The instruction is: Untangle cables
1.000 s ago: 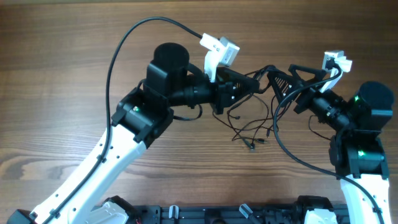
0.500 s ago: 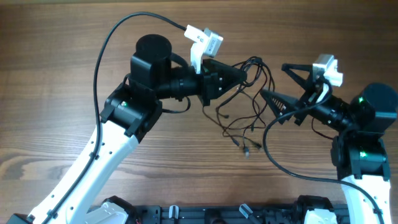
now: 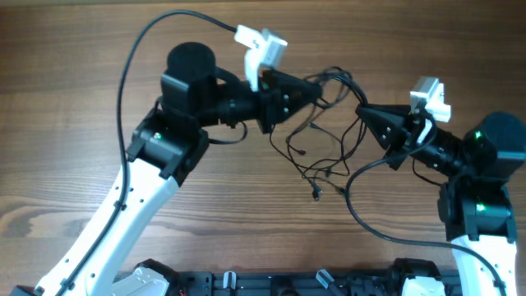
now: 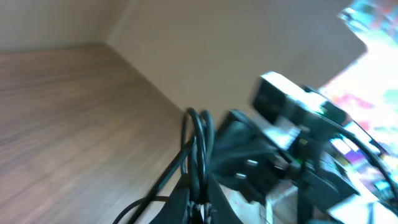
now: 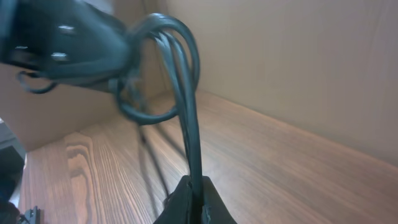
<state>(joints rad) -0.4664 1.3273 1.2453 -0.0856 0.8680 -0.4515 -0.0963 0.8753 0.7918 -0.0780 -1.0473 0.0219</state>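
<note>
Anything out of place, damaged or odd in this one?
Nothing stands out. The thin black cables form a tangled bunch pinched by both the left gripper and the right gripper, loose ends dangling over the wooden table. No damage shows.

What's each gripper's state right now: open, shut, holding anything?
Left gripper: shut on the cables.
Right gripper: shut on the cables, too.
</note>
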